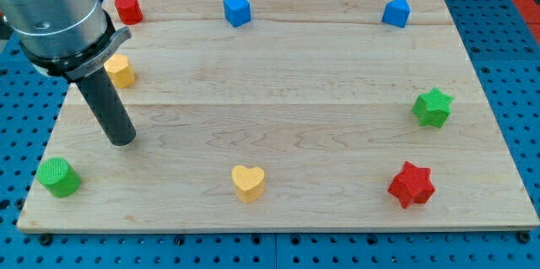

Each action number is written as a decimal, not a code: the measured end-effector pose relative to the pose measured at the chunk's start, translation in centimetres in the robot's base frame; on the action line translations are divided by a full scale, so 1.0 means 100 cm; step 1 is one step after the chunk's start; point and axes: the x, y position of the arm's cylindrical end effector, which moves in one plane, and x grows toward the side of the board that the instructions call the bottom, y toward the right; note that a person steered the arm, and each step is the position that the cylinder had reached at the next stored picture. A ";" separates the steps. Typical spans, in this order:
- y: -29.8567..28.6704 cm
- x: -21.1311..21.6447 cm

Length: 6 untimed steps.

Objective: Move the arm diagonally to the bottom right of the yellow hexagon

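my tip (123,141) rests on the wooden board (278,92), below and a touch to the view's right of the yellow hexagon (121,71).

nearest the view's bottom sit the green cylinder (58,176) at the left corner, the yellow heart (248,182) in the middle and the red star (411,185) to the right. my tip stands apart from all of these, above and right of the green cylinder. i carry no pincer, only a plain dark rod, so there is nothing to open or close. farther up, the yellow hexagon lies by the left edge, partly behind my rod, and the green star (433,107) by the right edge. along the view's top stand the red cylinder (128,8), a blue cube (237,10) and another blue block (395,12).
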 end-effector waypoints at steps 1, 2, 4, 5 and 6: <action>0.000 0.000; -0.008 -0.003; -0.010 -0.015; -0.012 -0.018; -0.015 -0.021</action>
